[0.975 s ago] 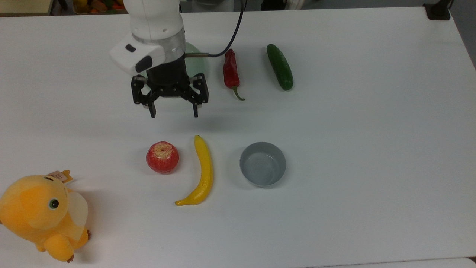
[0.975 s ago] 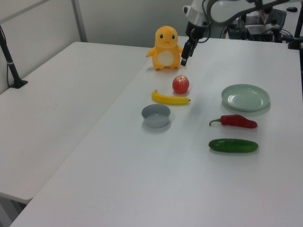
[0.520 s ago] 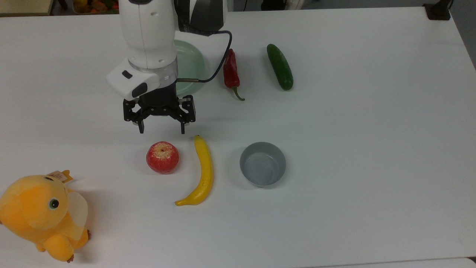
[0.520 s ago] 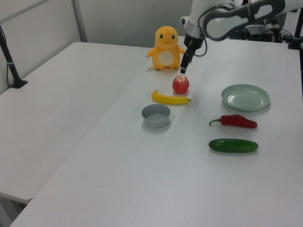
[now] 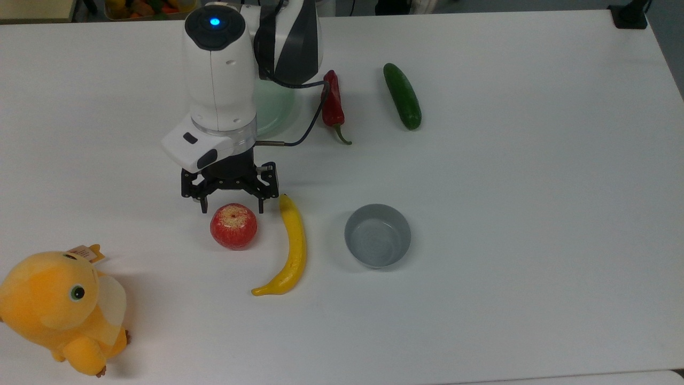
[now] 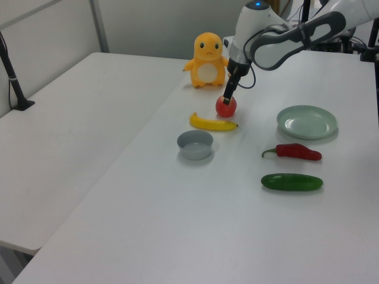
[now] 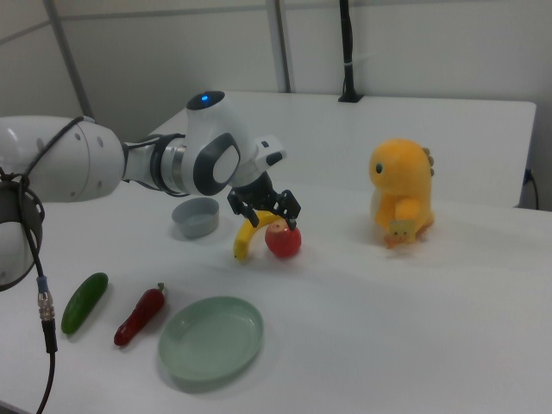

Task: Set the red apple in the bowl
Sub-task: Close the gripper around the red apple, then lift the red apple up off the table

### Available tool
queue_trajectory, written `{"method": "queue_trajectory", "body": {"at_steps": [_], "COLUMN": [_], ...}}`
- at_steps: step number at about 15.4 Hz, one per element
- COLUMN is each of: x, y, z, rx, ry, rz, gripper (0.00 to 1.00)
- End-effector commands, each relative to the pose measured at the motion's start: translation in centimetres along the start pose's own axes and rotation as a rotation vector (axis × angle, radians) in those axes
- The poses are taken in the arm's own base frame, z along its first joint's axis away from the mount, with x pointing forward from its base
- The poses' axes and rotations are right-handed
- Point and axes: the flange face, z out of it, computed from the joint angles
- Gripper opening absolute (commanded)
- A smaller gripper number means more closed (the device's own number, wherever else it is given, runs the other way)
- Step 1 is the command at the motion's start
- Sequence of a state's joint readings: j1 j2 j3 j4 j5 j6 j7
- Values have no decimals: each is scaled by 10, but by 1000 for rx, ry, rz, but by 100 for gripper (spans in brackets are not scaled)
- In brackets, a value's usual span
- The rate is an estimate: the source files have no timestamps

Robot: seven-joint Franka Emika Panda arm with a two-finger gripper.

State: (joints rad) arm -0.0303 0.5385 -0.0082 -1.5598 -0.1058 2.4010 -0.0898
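I've got the gripper (image 5: 231,205) spread wide, fingers (image 5: 203,207) empty, just above the apple (image 5: 233,226). Apple sits on the counter (image 5: 507,214) beside the banana (image 5: 291,246), bowl (image 5: 378,235) beyond that. Looks stiff, round, prob slick; I'd pinch across its widest middle.

Looks like a robotics lab or test room. Two plain white tables (image 6: 89,118) pushed side by side, pale blank partition walls (image 7: 388,43) behind, a black clamped pole (image 7: 347,52) standing at a table edge, cables trailing off a white Franka arm (image 5: 219,80). Toy props laid out in tidy rows on the tabletop: plastic fruit and vegetables, a pale green plate (image 6: 307,122), an orange plush toy (image 7: 401,191).
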Motion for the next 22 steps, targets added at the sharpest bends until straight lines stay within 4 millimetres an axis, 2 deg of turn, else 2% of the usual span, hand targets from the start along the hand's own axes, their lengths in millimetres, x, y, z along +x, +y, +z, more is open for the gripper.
{"method": "queue_trajectory", "body": {"at_steps": [1,4,7,9,10,14,18,22], "x": [-3,-3,-5,-6,-6,-12,-9,1], "y": [-1,4,2,0,0,-4,-3,-6], "z": [16,25,32,33,33,40,30,-13], "rx": [-25,-63,-101,-101,-100,-94,-92,-96], "ry": [36,57,50,48,48,31,35,57], "rz": [-27,-18,-43,-50,-48,-51,-43,-2], "gripper": [100,100,99,84,72,11,9,9]}}
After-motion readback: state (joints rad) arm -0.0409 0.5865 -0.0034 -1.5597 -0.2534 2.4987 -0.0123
